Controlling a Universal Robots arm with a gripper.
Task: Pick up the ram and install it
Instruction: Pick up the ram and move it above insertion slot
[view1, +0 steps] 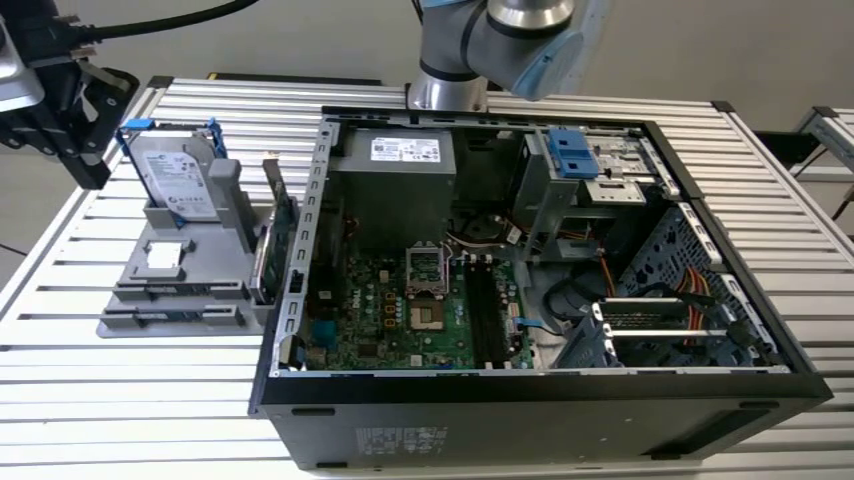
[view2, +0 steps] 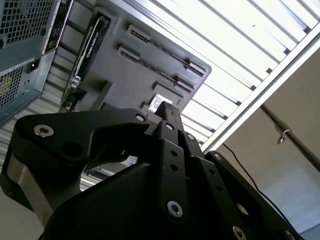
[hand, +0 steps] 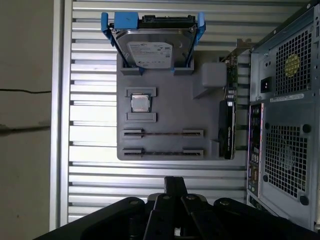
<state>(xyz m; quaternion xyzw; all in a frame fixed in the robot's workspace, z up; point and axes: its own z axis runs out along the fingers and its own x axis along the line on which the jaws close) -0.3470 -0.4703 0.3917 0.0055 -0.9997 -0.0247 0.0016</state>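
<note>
Not yet installed, still in the fixture

From where I stand, the open computer case (view1: 534, 415) lies on its side on the slatted table (view1: 134, 400); beside it, on the exterior view's left, sits the grey fixture (hand: 165, 112) with the hard drive (hand: 152, 50) propped upright at its far end; the gripper (hand: 175, 182) hangs above that fixture, clenched on nothing. A long dark strip in the holders at the fixture's near end looks to me like the ram (view1: 478, 312), though I cannot be sure; a clenched gripper lowered near the drive could knock it.
</note>
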